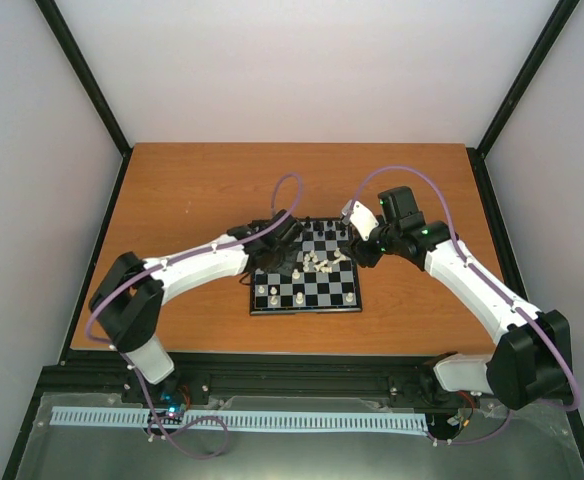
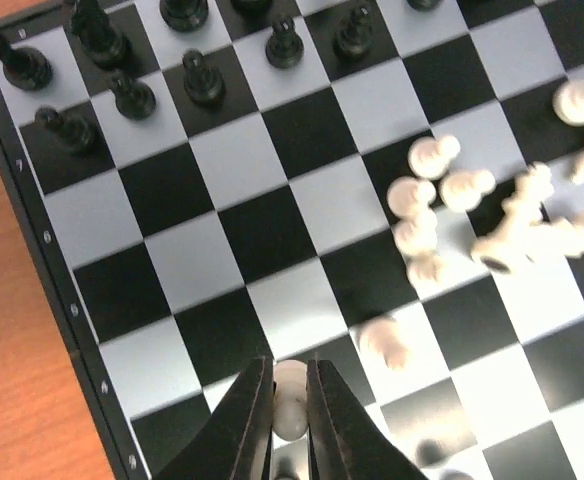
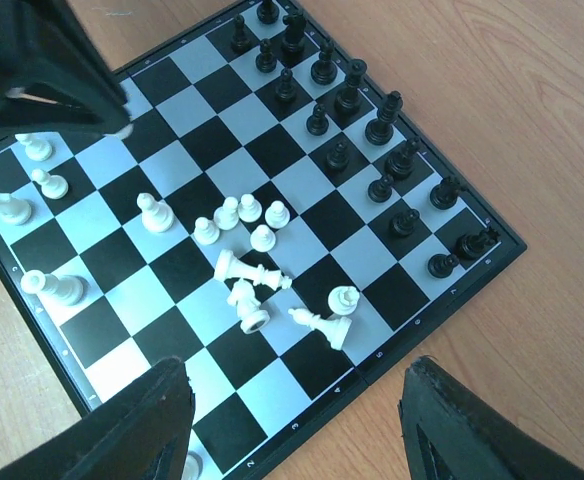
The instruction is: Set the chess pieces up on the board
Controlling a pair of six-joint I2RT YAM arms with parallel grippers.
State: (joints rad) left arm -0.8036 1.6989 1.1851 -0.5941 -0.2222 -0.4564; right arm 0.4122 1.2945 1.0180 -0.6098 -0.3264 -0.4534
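The board (image 1: 327, 298) lies mid-table, also in the left wrist view (image 2: 222, 230) and right wrist view (image 3: 152, 90). Black pieces (image 3: 372, 130) stand along its far rows. Several white pieces (image 3: 262, 275) lie and stand in a cluster mid-board; a few white pieces (image 3: 47, 285) stand near the near rows. My left gripper (image 2: 290, 400) is shut on a white pawn (image 2: 290, 395), held just above the board's left part. My right gripper (image 3: 292, 420) is open and empty, hovering over the board's right edge.
The orange-brown wooden table (image 1: 192, 190) surrounds the board, bounded by black frame rails and white walls. My left arm (image 1: 192, 270) reaches in from the left and my right arm (image 1: 472, 280) from the right, both over the board.
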